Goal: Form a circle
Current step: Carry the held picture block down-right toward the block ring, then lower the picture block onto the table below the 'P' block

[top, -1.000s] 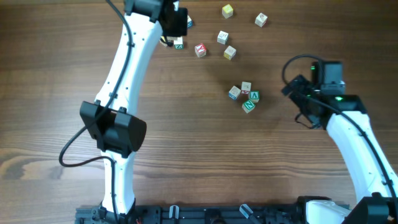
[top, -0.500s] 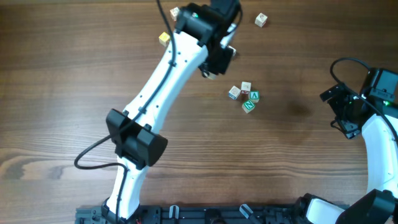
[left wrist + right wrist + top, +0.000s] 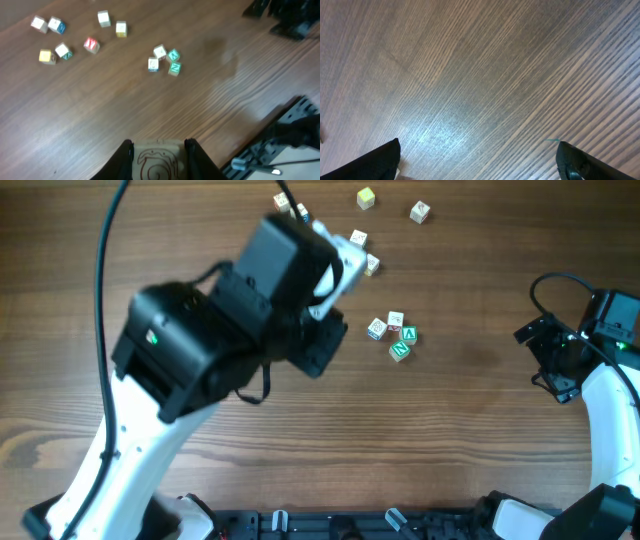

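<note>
Left tool (image 3: 159, 146) is nearly closed, clamping a pale wooden cube (image 3: 159, 164) above the counter (image 3: 100, 110). Right tool (image 3: 477, 157) gapes wide, holding nothing. The cube cluster sits mid-counter, between the arms.

Overhead: my left arm (image 3: 200, 355) hides some scattered cubes (image 3: 283, 200). Left wrist crops the held cube (image 3: 159, 162) in my left end effector (image 3: 159, 146).

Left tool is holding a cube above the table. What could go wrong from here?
The cube sits high above the table in the left tool; a slip would likely send it bouncing away. The cluster is tight, so setting it in could knock neighbours apart. The left arm hides some scattered cubes overhead.
</note>
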You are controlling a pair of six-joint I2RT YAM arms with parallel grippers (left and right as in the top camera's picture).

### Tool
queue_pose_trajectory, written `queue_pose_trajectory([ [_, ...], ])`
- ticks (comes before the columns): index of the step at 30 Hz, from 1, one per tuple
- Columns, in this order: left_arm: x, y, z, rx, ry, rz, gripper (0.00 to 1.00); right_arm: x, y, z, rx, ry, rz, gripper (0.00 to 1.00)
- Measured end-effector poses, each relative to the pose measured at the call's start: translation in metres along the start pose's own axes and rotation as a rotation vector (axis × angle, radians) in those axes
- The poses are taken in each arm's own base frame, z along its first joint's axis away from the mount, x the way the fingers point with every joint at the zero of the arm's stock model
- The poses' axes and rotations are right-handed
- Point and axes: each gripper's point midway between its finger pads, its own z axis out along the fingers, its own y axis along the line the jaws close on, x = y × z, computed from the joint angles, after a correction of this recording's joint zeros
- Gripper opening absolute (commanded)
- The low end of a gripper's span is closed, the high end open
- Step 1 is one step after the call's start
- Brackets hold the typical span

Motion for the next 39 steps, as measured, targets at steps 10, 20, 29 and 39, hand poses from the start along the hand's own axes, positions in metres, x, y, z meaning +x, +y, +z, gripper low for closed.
queue_pose_trajectory([
  [10,0.107,0.023,0.16,-0.114,0.016,-0.084,0.04,0.003,-0.002,0.0,0.008,0.013,-0.006,1.0],
  [20,0.106,0.018,0.254,-0.081,-0.068,-0.106,0.04,0.003,-0.002,0.0,0.01,0.014,-0.006,1.0],
  [29,0.099,0.015,0.308,-0.075,-0.105,-0.11,0.04,0.003,-0.002,0.0,0.01,0.014,-0.006,1.0],
  [39,0.105,0.0,0.324,0.01,-0.084,-0.106,0.05,0.003,-0.002,0.0,0.009,0.013,-0.006,1.0],
])
